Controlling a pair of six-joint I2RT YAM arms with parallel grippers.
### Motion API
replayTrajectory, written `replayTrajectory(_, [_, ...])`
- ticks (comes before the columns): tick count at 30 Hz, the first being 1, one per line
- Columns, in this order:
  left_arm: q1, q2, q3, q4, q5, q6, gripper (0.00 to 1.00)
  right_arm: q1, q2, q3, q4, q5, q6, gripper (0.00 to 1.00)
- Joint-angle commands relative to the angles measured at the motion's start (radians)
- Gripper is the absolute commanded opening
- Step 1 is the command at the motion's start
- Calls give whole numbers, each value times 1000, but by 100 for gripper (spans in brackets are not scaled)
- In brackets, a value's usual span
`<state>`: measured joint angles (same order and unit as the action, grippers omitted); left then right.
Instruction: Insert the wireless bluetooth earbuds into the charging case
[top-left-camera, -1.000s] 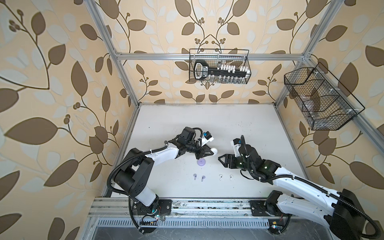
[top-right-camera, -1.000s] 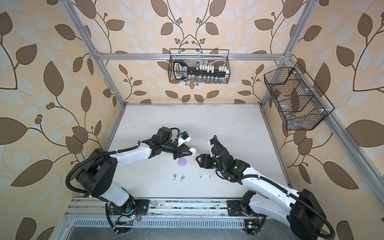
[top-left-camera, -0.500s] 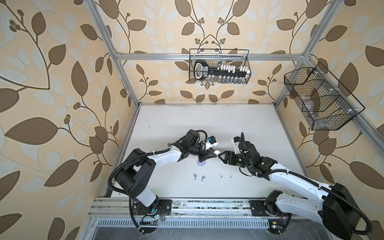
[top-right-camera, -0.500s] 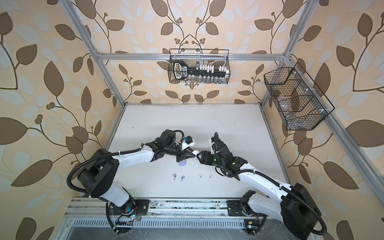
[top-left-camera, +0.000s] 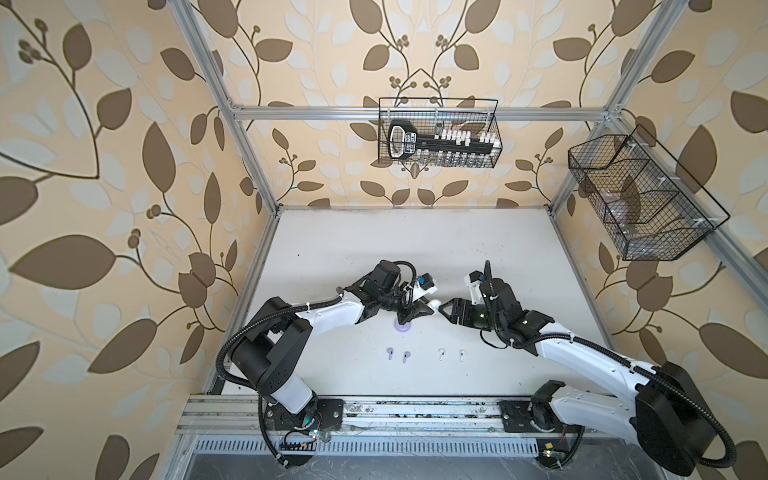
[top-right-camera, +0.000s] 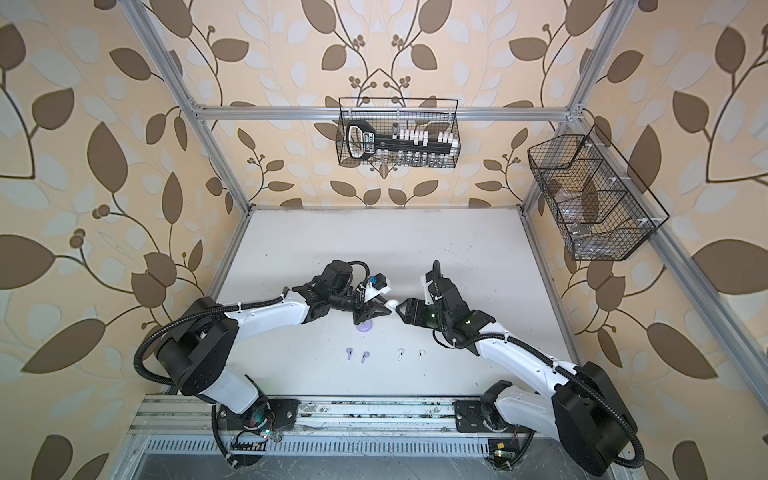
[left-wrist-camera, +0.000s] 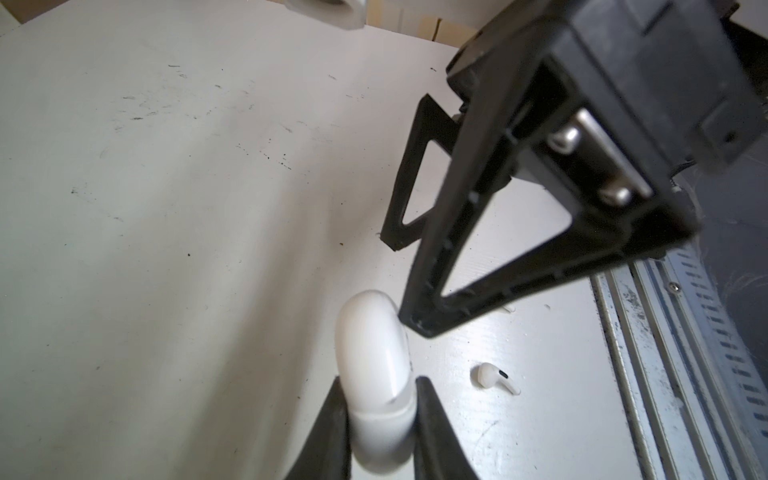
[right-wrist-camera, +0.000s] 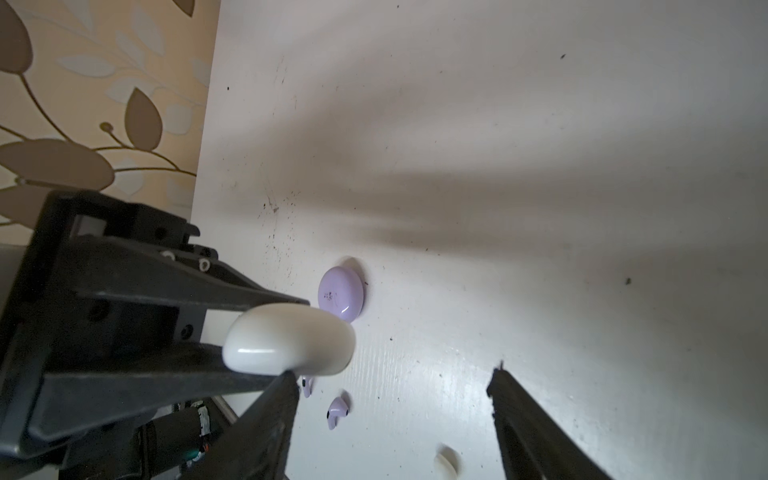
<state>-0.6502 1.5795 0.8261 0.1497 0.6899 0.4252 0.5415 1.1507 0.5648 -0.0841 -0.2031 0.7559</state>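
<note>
Two arms (top-left-camera: 582, 353) meet over the table (top-left-camera: 353, 249): left gripper (left-wrist-camera: 378, 386), stretched out, clamps the white case (left-wrist-camera: 370, 353); right gripper (right-wrist-camera: 392, 374) gapes wide beside it. Lilac case (top-left-camera: 403, 328) sits half hidden underneath. Four earbuds (top-left-camera: 405, 356) lie rowed near the front.

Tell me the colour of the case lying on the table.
Pale lilac; the case shows best in the right wrist view.
</note>
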Motion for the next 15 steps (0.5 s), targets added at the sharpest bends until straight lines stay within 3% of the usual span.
replayTrajectory(1, [-36,-3,2,2,53,33,2,-27,25,30,12,-15,-26,73])
replayTrajectory(9, [-46,1,0,3,60,27,2,-43,36,52,-3,-24,-39,73])
replayTrajectory(15, [-46,6,-1,22,16,26,0,-42,-96,50,-131,29,-67,74])
